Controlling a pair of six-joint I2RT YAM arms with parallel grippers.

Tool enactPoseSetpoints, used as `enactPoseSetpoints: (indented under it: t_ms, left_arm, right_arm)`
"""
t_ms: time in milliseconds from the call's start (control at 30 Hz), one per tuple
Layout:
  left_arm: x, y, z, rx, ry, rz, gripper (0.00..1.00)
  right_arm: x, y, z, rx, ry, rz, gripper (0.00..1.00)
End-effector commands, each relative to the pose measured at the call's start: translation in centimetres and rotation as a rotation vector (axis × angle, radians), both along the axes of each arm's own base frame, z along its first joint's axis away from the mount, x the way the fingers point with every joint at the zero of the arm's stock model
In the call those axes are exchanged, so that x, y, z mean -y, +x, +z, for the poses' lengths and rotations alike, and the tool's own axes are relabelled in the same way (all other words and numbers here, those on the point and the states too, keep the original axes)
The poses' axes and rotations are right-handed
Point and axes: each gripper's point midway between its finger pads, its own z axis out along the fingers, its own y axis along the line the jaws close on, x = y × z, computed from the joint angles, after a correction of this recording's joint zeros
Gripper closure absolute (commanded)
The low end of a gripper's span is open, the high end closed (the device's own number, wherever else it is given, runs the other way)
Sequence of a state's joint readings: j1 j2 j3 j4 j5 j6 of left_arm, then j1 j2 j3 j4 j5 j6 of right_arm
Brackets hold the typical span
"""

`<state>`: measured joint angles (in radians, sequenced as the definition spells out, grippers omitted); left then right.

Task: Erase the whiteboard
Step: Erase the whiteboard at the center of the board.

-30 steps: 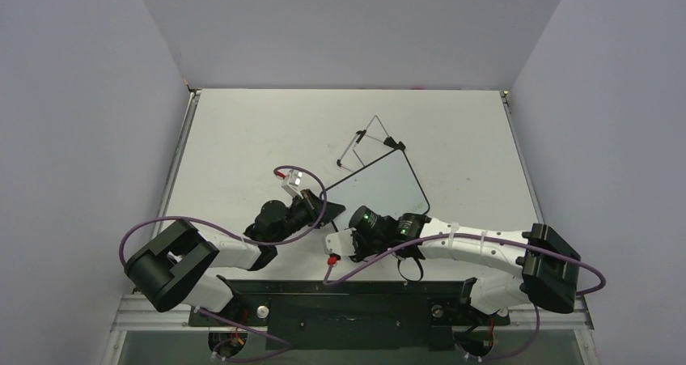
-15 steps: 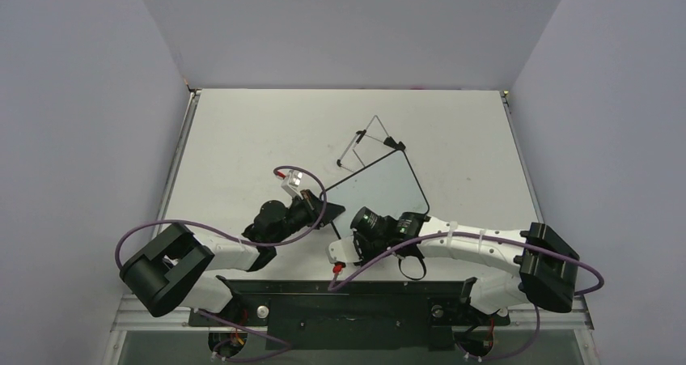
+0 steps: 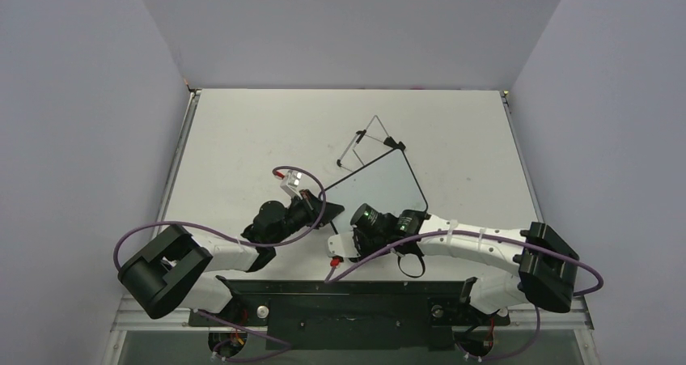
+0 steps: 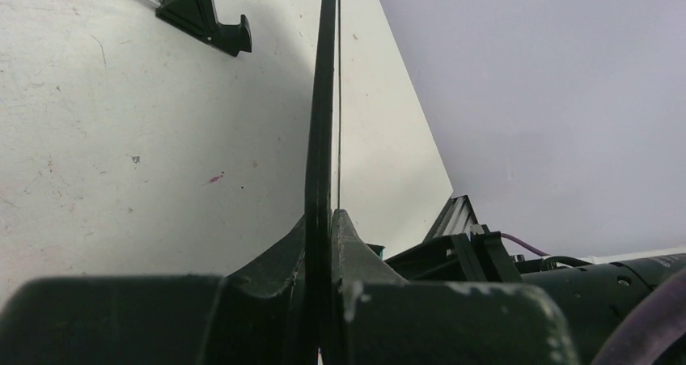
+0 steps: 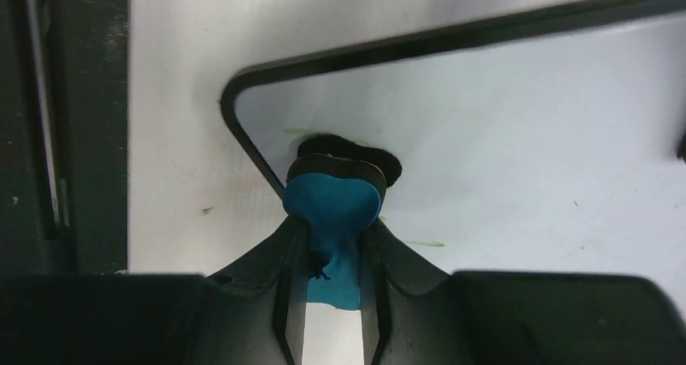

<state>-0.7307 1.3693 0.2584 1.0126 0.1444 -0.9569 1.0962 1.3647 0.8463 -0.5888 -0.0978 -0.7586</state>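
Over the white table (image 3: pixel 243 138), we found the whiteboard (image 3: pixel 380 183) held up near the middle, its far corner just beside the wire easel stand (image 3: pixel 357 141). The left gripper (image 4: pixel 323 219) was clamped tight on the board's black edge. The right gripper (image 5: pixel 333 234) pinched a blue eraser (image 5: pixel 332 199), pressed against the board near a rounded corner, beside faint green marks (image 5: pixel 425 244).

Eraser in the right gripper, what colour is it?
Blue eraser, black pad at its tip; right wrist view shows it best.

Scuffed white table (image 3: pixel 243 130) bears wire stand (image 4: pixel 202 17), beside the whiteboard (image 3: pixel 380 183).
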Motion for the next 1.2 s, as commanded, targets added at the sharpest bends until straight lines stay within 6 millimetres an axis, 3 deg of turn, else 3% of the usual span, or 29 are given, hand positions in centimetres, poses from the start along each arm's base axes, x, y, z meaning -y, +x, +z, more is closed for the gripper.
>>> enactPoseSetpoints:
  t_ms: [0, 67, 133, 333, 600, 667, 767, 967, 1067, 1167]
  left_arm:
    - [0.7, -0.5, 3.7, 0.092, -0.088, -0.043, 1.00]
    - [0.8, -0.5, 3.7, 0.092, -0.088, -0.048, 1.00]
    - [0.8, -0.5, 3.7, 0.093, -0.089, -0.051, 1.00]
    - [0.9, -0.5, 4.0, 0.094, -0.095, -0.051, 1.00]
    - [0.9, -0.2, 3.7, 0.076, -0.082, -0.040, 1.00]
    - [1.0, -0.1, 3.7, 0.076, -0.079, -0.040, 1.00]
    - [0.9, -0.1, 3.5, 0.074, -0.075, -0.041, 1.00]
    - [1.2, -0.3, 3.5, 0.073, -0.080, -0.060, 1.00]
    - [1.2, -0.3, 3.5, 0.072, -0.084, -0.062, 1.00]
    - [1.1, -0.3, 3.4, 0.071, -0.083, -0.055, 1.00]
  right_arm:
    - [-0.3, 3.2, 2.2, 0.064, 0.102, -0.146, 1.00]
    - [0.4, 6.0, 3.4, 0.138, 0.147, -0.274, 1.00]
    - [1.0, 6.8, 3.7, 0.146, 0.166, -0.314, 1.00]
    - [-0.4, 0.6, 1.3, -0.020, 0.090, -0.029, 1.00]
    - [-2.5, -3.1, 0.4, 0.009, -0.007, 0.132, 1.00]
    - [-2.1, -2.8, 0.2, 0.045, -0.032, 0.133, 1.00]
    - [-1.1, -0.1, 0.6, 0.137, -0.051, 0.047, 1.00]
    - [-1.1, 5.2, 3.8, 0.267, 0.032, -0.176, 1.00]
    - [-1.8, 5.3, 4.4, 0.283, 0.036, -0.176, 1.00]
    - [-2.6, 2.4, 3.2, 0.234, 0.005, -0.037, 1.00]
